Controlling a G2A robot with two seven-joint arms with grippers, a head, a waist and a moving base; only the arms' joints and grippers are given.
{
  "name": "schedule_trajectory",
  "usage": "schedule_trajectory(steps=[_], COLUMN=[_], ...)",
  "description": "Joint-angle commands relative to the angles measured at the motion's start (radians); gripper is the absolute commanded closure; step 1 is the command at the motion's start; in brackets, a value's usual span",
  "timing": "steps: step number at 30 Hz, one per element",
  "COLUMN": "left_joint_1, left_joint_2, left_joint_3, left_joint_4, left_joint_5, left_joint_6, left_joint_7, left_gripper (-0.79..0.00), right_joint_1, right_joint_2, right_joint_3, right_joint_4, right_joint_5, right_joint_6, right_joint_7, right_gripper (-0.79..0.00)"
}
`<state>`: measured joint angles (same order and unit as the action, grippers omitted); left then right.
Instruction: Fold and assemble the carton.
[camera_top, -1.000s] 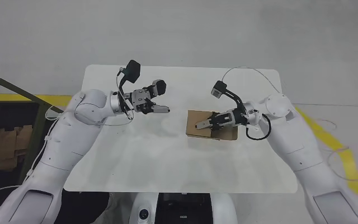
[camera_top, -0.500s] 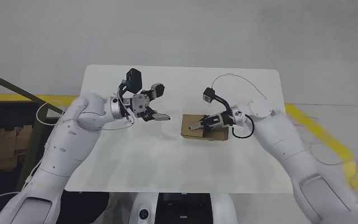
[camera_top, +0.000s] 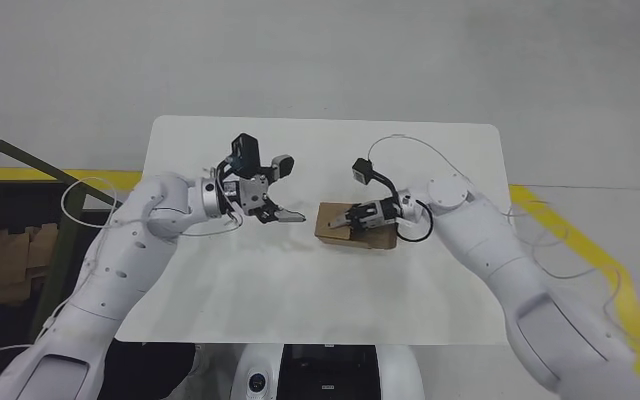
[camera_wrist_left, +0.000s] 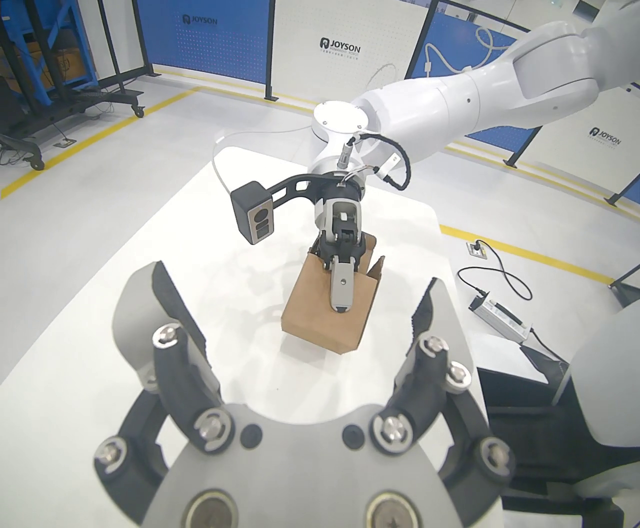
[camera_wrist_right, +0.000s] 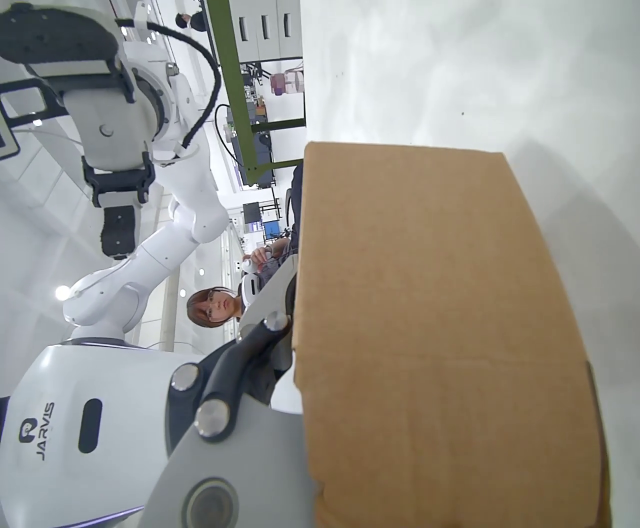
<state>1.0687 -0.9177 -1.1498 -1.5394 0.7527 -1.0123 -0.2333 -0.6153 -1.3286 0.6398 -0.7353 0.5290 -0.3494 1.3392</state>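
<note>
A brown carton (camera_top: 362, 241) lies right of the middle of the white table (camera_top: 250, 290). My right gripper (camera_top: 338, 224) is shut on the carton's upper panel, and one finger (camera_wrist_left: 341, 292) rests flat on top of it in the left wrist view. That panel (camera_wrist_right: 430, 325) runs alongside a finger (camera_wrist_right: 270, 305) in the right wrist view. The carton's end flaps (camera_wrist_left: 374, 267) stand partly raised at its far side. My left gripper (camera_top: 287, 190) hovers open just left of the carton (camera_wrist_left: 312, 312), its fingers (camera_wrist_left: 165, 300) spread wide and holding nothing.
The near and left parts of the table are bare white surface. A thin white cable (camera_top: 430, 135) loops over the table's back right part. Beside the table, a power adapter and cord (camera_wrist_left: 500, 312) lie on the floor.
My right gripper has lowered the carton and carried it leftward over the table toward the middle. My left gripper has sunk slightly, and the gap to the carton has narrowed.
</note>
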Motion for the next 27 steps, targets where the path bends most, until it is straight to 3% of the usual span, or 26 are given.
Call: schedule_trajectory(steps=[1, 2, 6, 9, 11, 14, 27], left_joint_1=[0.0, -0.001, -0.005, -0.007, -0.008, -0.01, -0.013], left_joint_2=[0.003, 0.004, 0.01, 0.014, 0.017, 0.022, 0.037], left_joint_3=[0.006, 0.009, 0.019, 0.025, 0.028, 0.034, 0.04], left_joint_4=[0.001, 0.002, 0.003, 0.005, 0.006, 0.007, 0.022], left_joint_5=[0.017, 0.026, 0.059, 0.078, 0.087, 0.097, 0.145], left_joint_6=[0.0, 0.0, 0.0, 0.0, 0.0, 0.0, 0.0], left_joint_7=[0.018, 0.026, 0.051, 0.069, 0.08, 0.092, 0.135], left_gripper=[-0.785, -0.785, -0.785, -0.785, -0.785, -0.785, -0.785], right_joint_1=[0.007, 0.01, 0.02, 0.026, 0.03, 0.034, 0.008], right_joint_2=[-0.006, -0.01, -0.023, -0.031, -0.035, -0.038, 0.002], right_joint_3=[-0.004, -0.007, -0.017, -0.022, -0.021, -0.015, 0.055], right_joint_4=[0.015, 0.021, 0.042, 0.055, 0.065, 0.075, -0.02], right_joint_5=[-0.008, -0.013, -0.026, -0.032, -0.034, -0.034, -0.083], right_joint_6=[0.0, 0.002, 0.022, 0.039, 0.046, 0.054, 0.107], right_joint_7=[-0.004, -0.006, -0.003, -0.001, -0.006, -0.006, -0.01], right_gripper=[0.0, 0.0, -0.283, -0.388, -0.628, -0.785, -0.785])
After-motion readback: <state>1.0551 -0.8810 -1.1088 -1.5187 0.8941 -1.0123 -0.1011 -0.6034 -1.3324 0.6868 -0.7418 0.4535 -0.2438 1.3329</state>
